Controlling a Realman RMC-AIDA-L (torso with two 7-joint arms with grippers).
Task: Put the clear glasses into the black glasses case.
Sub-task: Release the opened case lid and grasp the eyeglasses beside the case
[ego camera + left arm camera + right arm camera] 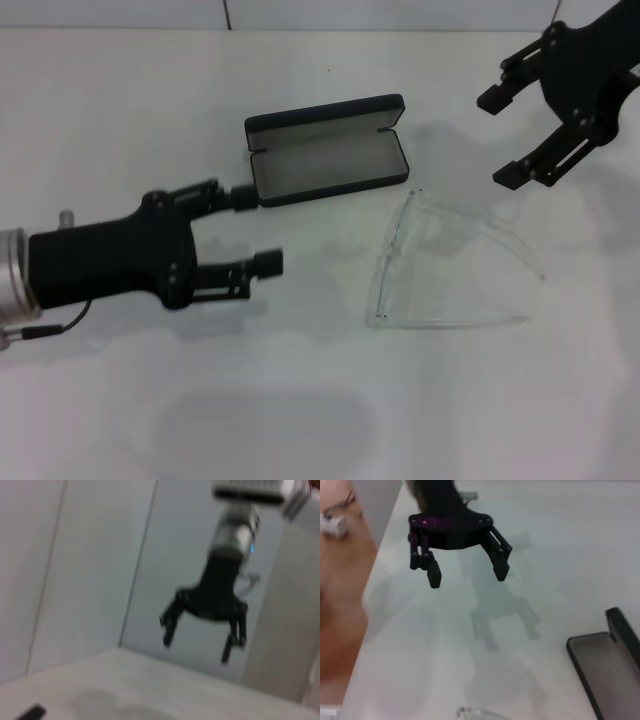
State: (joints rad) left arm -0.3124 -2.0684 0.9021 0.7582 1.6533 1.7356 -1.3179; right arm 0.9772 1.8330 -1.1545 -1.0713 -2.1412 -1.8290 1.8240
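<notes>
plain white table (120, 120), with the open black glasses case (328, 150) and the clear glasses (445, 262) on it, apparently just apart

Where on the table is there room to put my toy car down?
Bare table nearest the camera, below the clear glasses and left end effector. Crowded in the middle: the open black glasses case, with the right end effector off to its right.

Plain white table (120, 110) under soft even light, pale panelled wall (90, 555) beyond its far edge.
</notes>
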